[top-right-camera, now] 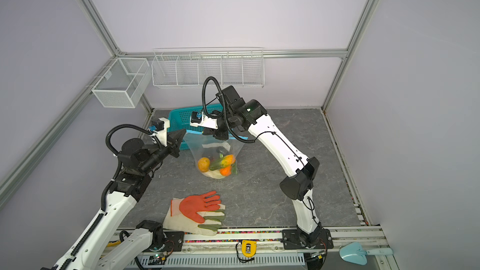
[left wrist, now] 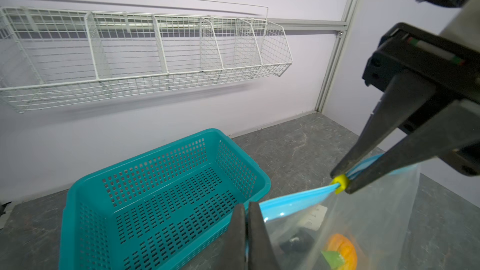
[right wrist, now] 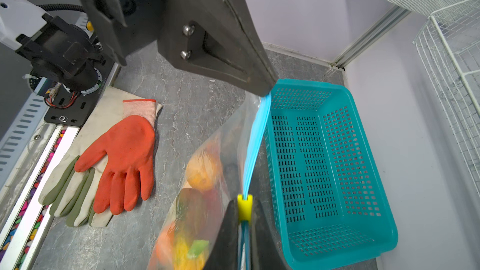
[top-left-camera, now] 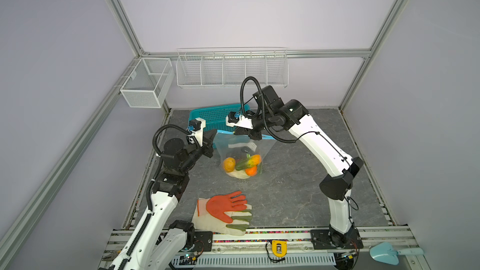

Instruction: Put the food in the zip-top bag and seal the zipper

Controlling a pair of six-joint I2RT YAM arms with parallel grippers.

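**Top views.** The bag (top-left-camera: 241,149) is held up by its mouth edge between the two arms, just in front of the basket (top-left-camera: 205,116). Whether its bottom rests on the table cannot be told. The food (top-left-camera: 242,164) is bunched at the lower end, and no piece is seen outside the bag. The left gripper (top-left-camera: 213,133) and right gripper (top-left-camera: 246,135) are set on the upper edge, near each other.

**Left wrist.** The left gripper (left wrist: 246,209) is pressed together on the zipper (left wrist: 298,198) at the bag's corner. From there the strip is drawn taut to the slider (left wrist: 341,184). The right gripper (left wrist: 342,182) is pinched on the strip just behind the slider. Between the grippers the strip is read as one flat band and judged sealed.

**Right wrist.** The slider (right wrist: 245,207) is seen at the tips of the right gripper (right wrist: 243,203). Two thin blue tracks are seen between the fingers, judged unsealed. The flat band is followed up to the left gripper (right wrist: 266,90).

**Progress.** Loading is judged done and sealing part done. The run beyond the slider is left, and its length is hidden.

**Axis.** The zipper's long axis is laid from gripper to gripper, roughly level. The mouth is pointed up and the bag's length hangs below.
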